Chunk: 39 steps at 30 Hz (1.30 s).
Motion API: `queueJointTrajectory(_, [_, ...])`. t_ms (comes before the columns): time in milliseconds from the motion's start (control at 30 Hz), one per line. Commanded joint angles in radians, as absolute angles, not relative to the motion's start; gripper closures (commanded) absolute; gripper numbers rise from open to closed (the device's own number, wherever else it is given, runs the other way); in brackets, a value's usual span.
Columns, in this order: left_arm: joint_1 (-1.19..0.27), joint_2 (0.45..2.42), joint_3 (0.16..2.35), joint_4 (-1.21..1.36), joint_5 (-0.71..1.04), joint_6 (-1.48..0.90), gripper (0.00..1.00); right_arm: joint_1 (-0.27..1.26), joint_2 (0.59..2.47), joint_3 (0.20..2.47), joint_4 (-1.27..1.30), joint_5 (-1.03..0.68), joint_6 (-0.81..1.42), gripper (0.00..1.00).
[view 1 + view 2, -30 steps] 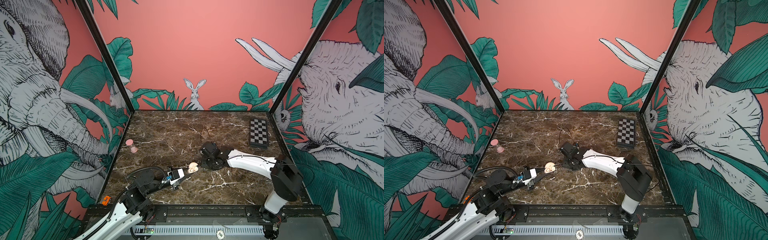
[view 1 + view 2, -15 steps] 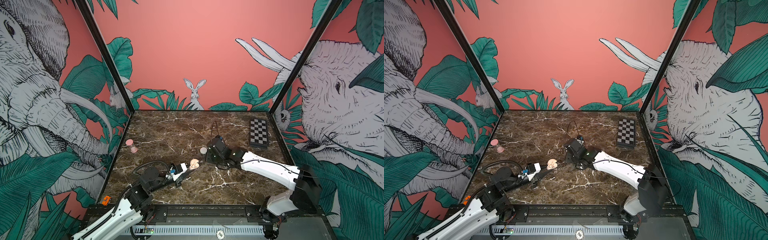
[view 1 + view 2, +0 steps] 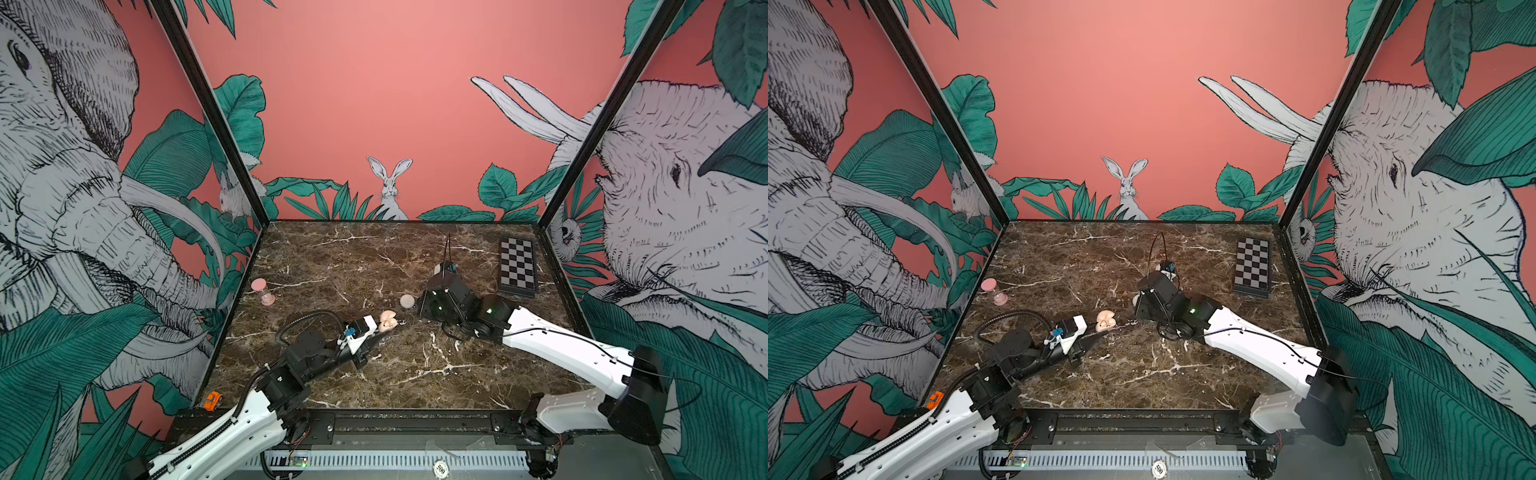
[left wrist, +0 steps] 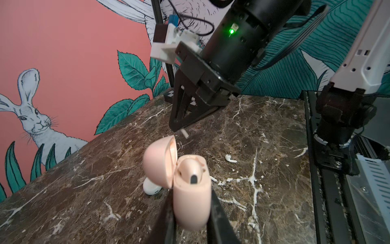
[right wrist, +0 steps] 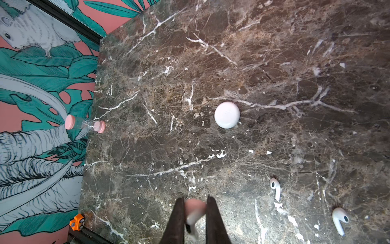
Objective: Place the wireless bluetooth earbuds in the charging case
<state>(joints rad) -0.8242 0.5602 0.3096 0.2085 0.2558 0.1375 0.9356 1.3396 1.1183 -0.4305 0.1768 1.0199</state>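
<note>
Since a second ago the right arm has been stretched out and its wrist drawn back from the charging case toward the far right, so that the white round case, covered by it then, is now laid bare. The left arm has been pushed slightly farther in, and the charging case has been carried with it.

The charging case, pink and with its lid swung open, is clamped by its lower body between the fingers of the left pincer, a little left of the middle of the desk. One earbud with a dark spot is seen seated in its open top. The case is held clear of the desk.

The right pincer is closed on one earbud, whose white stem is seen sticking out below the fingertips. It is held in the air just beyond the open lid, apart from the case and not in it.

Two more earbuds are left lying on the desk, to the right of the charging case and nearer than the white round case, apart from each other.

A pink hourglass is stood at the left edge, a chequered board is laid at the far right, and an orange toy car is parked at the near left corner.
</note>
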Motion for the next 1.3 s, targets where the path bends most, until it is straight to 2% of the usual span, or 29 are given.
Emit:
queueJointTrajectory(0, [-0.82,0.587,0.327,0.243,0.23,0.099,1.0,0.948,1.309,1.13,-0.371,0.199,0.989,0.89])
queueJointTrajectory(633, [-0.792,0.647,0.367,0.287,0.175,-0.047,1.0,1.018,1.25,1.093,-0.176,0.197,0.945,0.88])
queueJointTrajectory(1067, [-0.792,0.687,0.442,0.16,0.191,-0.047,1.0,1.031,1.234,1.103,-0.178,0.201,0.926,0.87])
queueJointTrajectory(1267, [-0.792,0.701,0.405,0.289,0.161,-0.115,1.0,1.036,1.219,1.094,-0.166,0.201,0.922,0.88])
